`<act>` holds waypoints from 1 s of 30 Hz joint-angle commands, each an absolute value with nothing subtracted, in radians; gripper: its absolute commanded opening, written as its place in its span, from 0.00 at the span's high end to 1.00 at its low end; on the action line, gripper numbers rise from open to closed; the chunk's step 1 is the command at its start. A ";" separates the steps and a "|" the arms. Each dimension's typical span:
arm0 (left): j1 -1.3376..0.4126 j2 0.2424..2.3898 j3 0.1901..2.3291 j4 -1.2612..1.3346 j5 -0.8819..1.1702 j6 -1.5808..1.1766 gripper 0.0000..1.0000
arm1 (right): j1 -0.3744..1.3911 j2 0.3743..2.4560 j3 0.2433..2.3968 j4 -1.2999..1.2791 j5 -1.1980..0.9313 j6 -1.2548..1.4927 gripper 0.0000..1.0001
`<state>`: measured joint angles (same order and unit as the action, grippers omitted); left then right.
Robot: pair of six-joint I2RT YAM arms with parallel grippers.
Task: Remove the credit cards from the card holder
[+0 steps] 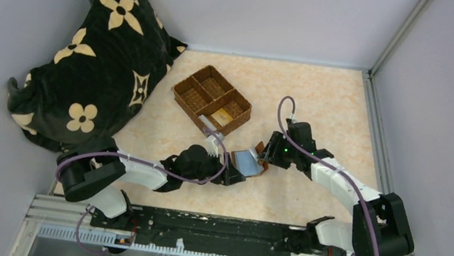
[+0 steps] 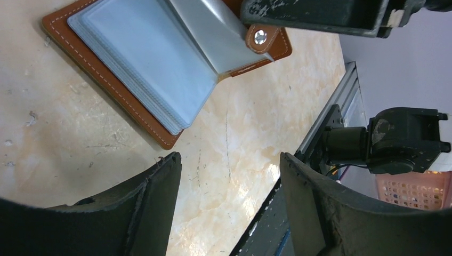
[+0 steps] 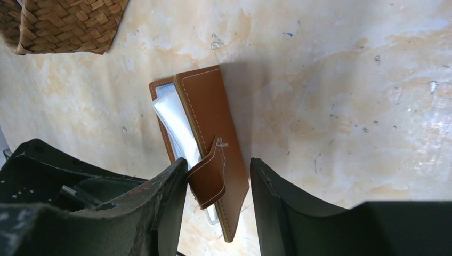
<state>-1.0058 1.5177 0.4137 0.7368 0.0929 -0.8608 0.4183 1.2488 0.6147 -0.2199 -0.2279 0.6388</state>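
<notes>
Card holder point(image 2: 138, 58) lying open on marbled table point(image 2: 53, 144), left tool point(image 2: 229, 160) spread wide, holding nothing

Overhead view looks down; 2 wrist views close, sharing card holder point(image 3: 209, 114).

Pale grey walls point(image 1: 260, 6) on three sides, marbled beige surface point(image 1: 327, 101) under even light, crumpled black blanket point(image 1: 104, 62) with cream flower prints heaped at far left, woven three-compartment tray point(image 1: 189, 106) near centre, metal rail point(image 1: 228, 252) along near edge

Both arms are stretching forward and angling toward each other, the left gripper point(image 1: 236, 173) and right gripper point(image 1: 266, 154) hovering close together, each holding its jaws parted
</notes>
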 commanded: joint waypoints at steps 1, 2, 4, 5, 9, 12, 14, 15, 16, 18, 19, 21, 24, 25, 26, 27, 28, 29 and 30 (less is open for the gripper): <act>-1.009 1.547 0.434 0.797 0.114 -0.868 0.26 | 0.396 1.199 0.611 -0.219 -0.204 0.624 0.53; -1.009 1.551 0.435 0.800 0.116 -0.869 0.26 | 0.391 1.198 0.609 -0.221 -0.203 0.623 0.54; -1.009 1.556 0.438 0.804 0.117 -0.868 0.26 | 0.383 1.192 0.608 -0.227 -0.205 0.622 0.59; -1.009 1.558 0.438 0.804 0.118 -0.868 0.27 | 0.380 1.188 0.607 -0.229 -0.205 0.620 0.60; -1.010 1.563 0.445 0.802 0.120 -0.864 0.27 | 0.362 1.171 0.605 -0.238 -0.197 0.614 0.60; -1.009 1.567 0.452 0.799 0.122 -0.862 0.27 | 0.347 1.168 0.601 -0.243 -0.195 0.608 0.61; -1.010 1.571 0.456 0.798 0.124 -0.862 0.26 | 0.340 1.171 0.594 -0.240 -0.185 0.603 0.68; -1.010 1.572 0.459 0.798 0.125 -0.861 0.27 | 0.338 1.174 0.589 -0.240 -0.174 0.601 0.74; -1.009 1.573 0.461 0.798 0.127 -0.861 0.27 | 0.336 1.181 0.584 -0.239 -0.163 0.598 0.84; -1.010 1.573 0.469 0.792 0.127 -0.858 0.26 | 0.334 1.200 0.575 -0.233 -0.140 0.593 0.94; -1.009 1.571 0.473 0.788 0.128 -0.854 0.26 | 0.334 1.216 0.569 -0.228 -0.128 0.589 0.97; -1.009 1.568 0.487 0.778 0.129 -0.848 0.26 | 0.334 1.247 0.554 -0.210 -0.113 0.583 1.00; -1.009 1.567 0.510 0.756 0.129 -0.835 0.26 | 0.334 1.291 0.530 -0.167 -0.133 0.581 1.00; -1.009 1.571 0.519 0.750 0.127 -0.831 0.27 | 0.334 1.303 0.514 -0.141 -0.151 0.584 1.00; -1.010 1.575 0.528 0.746 0.127 -0.826 0.27 | 0.334 1.314 0.504 -0.124 -0.162 0.588 1.00; -1.009 1.582 0.536 0.746 0.127 -0.822 0.27 | 0.334 1.321 0.496 -0.111 -0.169 0.593 1.00; -1.009 1.589 0.546 0.745 0.128 -0.820 0.27 | 0.334 1.330 0.487 -0.100 -0.174 0.595 1.00; -1.010 1.599 0.554 0.745 0.130 -0.818 0.26 | 0.334 1.337 0.481 -0.090 -0.178 0.597 1.00; -1.009 1.614 0.563 0.745 0.134 -0.815 0.27 | 0.333 1.345 0.474 -0.082 -0.184 0.597 1.00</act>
